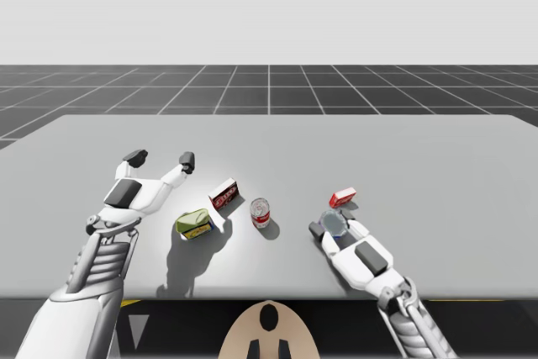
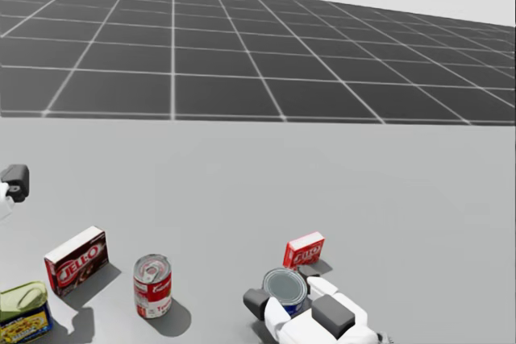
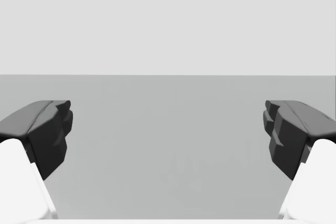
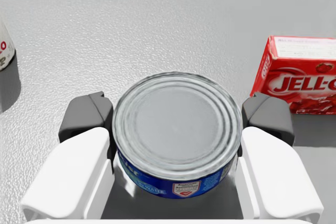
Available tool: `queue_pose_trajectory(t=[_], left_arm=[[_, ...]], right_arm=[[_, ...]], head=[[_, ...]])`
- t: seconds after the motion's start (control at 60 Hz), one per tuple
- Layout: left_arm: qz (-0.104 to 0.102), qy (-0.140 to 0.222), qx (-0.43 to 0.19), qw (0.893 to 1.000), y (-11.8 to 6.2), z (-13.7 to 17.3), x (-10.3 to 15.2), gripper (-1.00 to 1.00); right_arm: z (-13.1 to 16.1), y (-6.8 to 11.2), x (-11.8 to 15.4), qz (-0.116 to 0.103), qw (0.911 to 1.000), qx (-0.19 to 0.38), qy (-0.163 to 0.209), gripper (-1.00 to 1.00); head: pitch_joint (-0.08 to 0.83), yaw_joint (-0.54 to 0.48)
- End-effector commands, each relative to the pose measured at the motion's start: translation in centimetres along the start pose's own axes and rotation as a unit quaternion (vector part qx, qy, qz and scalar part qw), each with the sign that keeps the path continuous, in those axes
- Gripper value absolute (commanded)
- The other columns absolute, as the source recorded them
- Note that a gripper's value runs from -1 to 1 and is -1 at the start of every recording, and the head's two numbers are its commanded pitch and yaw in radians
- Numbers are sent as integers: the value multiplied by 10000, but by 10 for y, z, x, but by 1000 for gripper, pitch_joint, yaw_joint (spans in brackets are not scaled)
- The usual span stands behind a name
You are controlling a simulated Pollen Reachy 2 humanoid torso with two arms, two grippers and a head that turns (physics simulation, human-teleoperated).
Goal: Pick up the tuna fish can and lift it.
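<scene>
Right gripper (image 4: 177, 115) clenched on the blue tuna can (image 4: 176, 148).
Jaws press the can's two sides; it sits upright between them, just beside the small red box (image 4: 299, 82). Left gripper (image 3: 168, 132) jaws released, spread wide, well apart from that box.

Low round metal can with blue label (image 4: 177, 129): bare metal lid with ringed ridges and a dull sheen; the label band looked like glossy printed paper. Right hand (image 4: 177, 116) had smooth white plastic shells, faintly glossy, and dark grey matt fingertips (image 4: 86, 116). Left hand (image 3: 169, 129): same white plastic, black matt pads (image 3: 47, 129). Grey surface (image 4: 157, 19) was matt, finely pebbled up close. Small red cardboard box (image 4: 296, 77): printed, satin. Tall red-and-white can (image 2: 152, 286): metal top, glossy label. Dark red cardboard box (image 2: 77, 259) looked matt.
</scene>
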Motion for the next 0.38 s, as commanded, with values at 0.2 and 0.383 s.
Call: queue_pose_trajectory(t=[0.2, 0.383], left_arm=[[-2, 2, 9, 10000, 0, -1, 1, -1000], [7, -5, 25, 10000, 0, -1, 1, -1000]], right_arm=[[20, -21, 125, 665, 9890, -352, -1271, 1000], [33, -27, 176, 1023, 9745, -554, -1920, 1000]], head=[[367, -229], [365, -229]])
